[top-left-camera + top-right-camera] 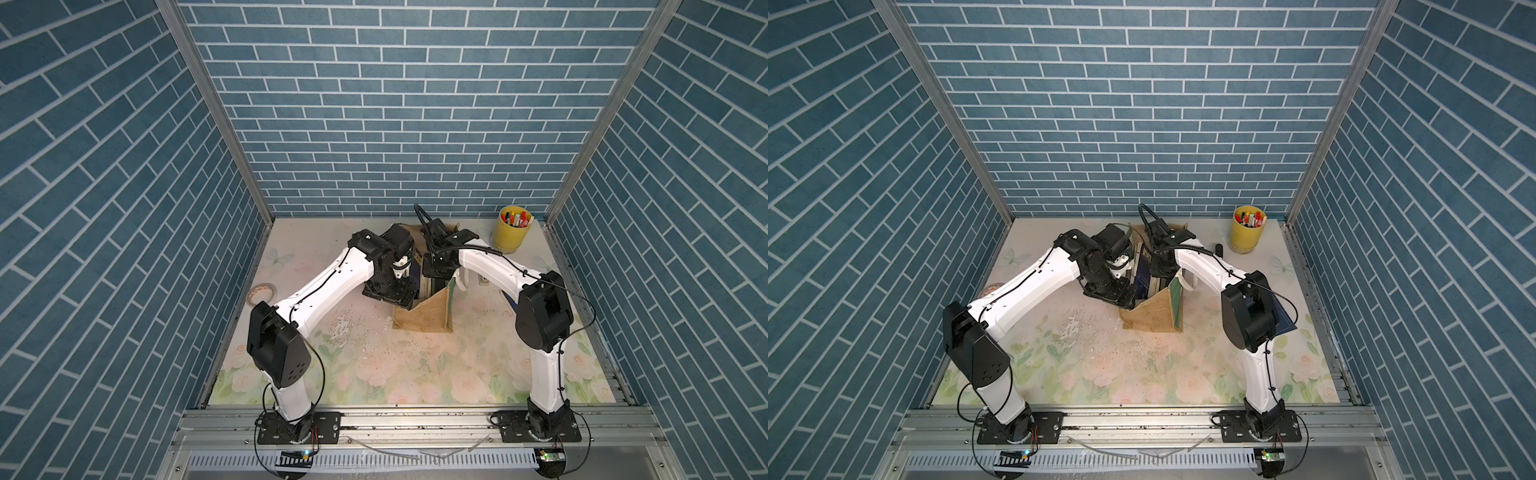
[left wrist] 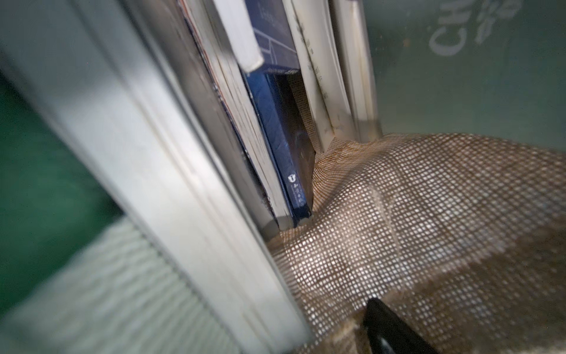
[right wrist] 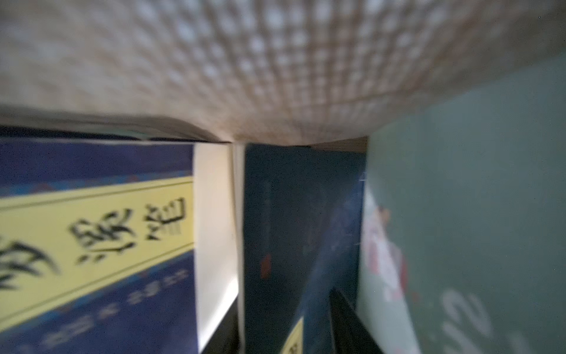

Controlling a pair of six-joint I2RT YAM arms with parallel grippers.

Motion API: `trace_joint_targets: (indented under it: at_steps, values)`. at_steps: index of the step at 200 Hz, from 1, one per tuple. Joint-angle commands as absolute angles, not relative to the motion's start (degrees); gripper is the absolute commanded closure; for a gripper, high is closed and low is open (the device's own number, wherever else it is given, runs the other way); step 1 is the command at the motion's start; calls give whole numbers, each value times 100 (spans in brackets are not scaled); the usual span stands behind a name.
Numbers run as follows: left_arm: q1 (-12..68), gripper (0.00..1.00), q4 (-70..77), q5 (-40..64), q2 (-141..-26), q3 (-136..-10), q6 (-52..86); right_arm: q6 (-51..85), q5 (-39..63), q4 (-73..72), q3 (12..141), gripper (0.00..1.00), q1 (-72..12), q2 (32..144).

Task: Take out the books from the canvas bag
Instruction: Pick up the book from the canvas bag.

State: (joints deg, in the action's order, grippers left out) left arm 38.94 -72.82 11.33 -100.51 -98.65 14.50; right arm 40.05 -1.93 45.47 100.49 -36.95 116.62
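plainly, the canvas bag [image 1: 424, 318] stands upright, mouth open, so the reach is from above. the left gripper [image 1: 402, 270] is spread wide among the books [image 2: 284, 159], which stand on edge inside; the right gripper [image 1: 436, 270] is in too, but i cannot tell its jaws' state.

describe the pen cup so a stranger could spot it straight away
Go to the far corner of the floral table on the robot's right side, where the brick walls meet. The pen cup stands there, apart from the canvas bag at the middle. It is the only round, bright yellow container, with markers sticking out.
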Motion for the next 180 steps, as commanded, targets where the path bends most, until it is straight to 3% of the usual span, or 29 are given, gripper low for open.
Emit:
trace_joint_targets:
  at_steps: [1,103,180]
  values:
    - [3902,9,-7824,834,-10011,-9799,1335,3931,157,4006,9889,49,-3621,11358]
    - [3911,9,-7865,860,-9990,-9795,1354,4195,-447,4295,9920,29,-3596,11709]
    - [3911,9,-7997,838,-10176,-10129,1328,4210,-1788,5664,10482,30,-3648,12199]
